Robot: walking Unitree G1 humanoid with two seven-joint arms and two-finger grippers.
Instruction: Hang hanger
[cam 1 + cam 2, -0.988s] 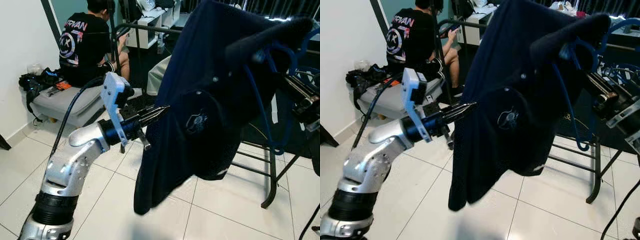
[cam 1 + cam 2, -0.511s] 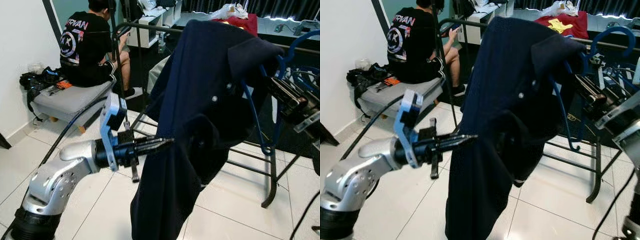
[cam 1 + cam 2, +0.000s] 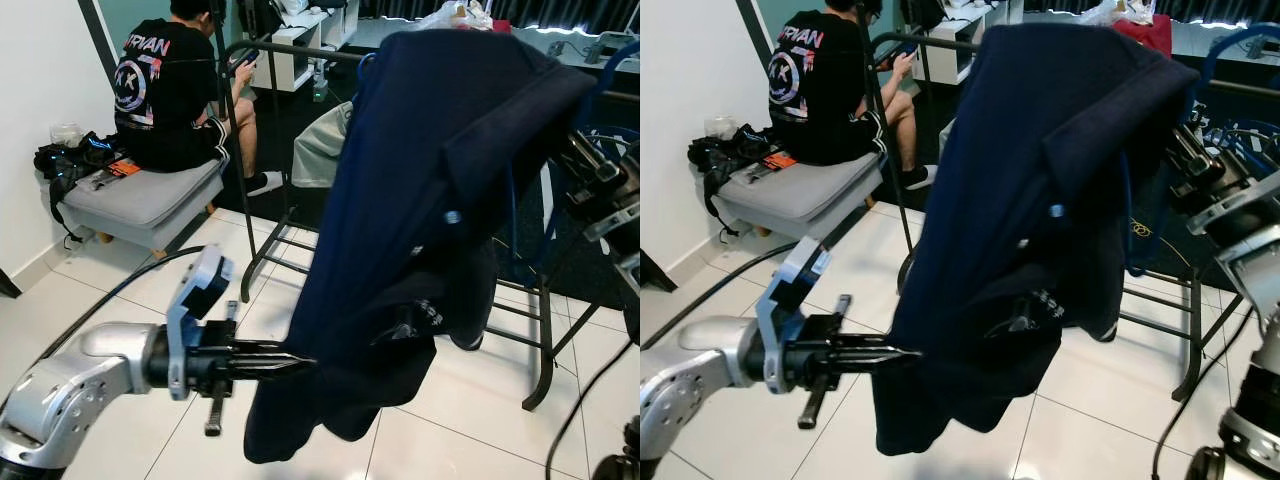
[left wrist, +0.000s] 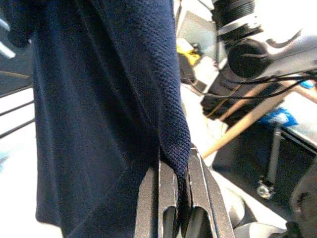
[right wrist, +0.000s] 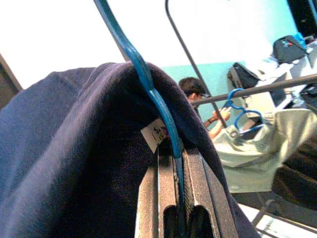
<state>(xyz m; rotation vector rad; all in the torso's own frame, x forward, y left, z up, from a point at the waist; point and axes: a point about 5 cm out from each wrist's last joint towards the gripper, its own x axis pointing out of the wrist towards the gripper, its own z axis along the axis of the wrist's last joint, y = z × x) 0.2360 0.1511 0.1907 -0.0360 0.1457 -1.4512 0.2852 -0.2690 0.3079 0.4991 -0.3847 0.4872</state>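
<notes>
A blue plastic hanger (image 5: 148, 84) carrying a navy polo shirt (image 3: 430, 200) hangs in front of the black metal clothes rack (image 3: 545, 355). The right wrist view reveals the right gripper (image 5: 177, 198) clamped on the hanger's wire; the left wrist view shows the left gripper (image 4: 181, 198) pinching the shirt's hem. A seated person in a black T-shirt (image 3: 165, 80) faces away.

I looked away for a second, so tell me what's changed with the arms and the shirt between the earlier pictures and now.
The left gripper has dropped from beside the shirt's middle to its lower edge, pinching the navy shirt hem throughout. The shirt now hangs longer and bunches near the bottom. The right gripper stays shut on the blue hanger, held high before the black rack. The seated person has barely moved.
</notes>
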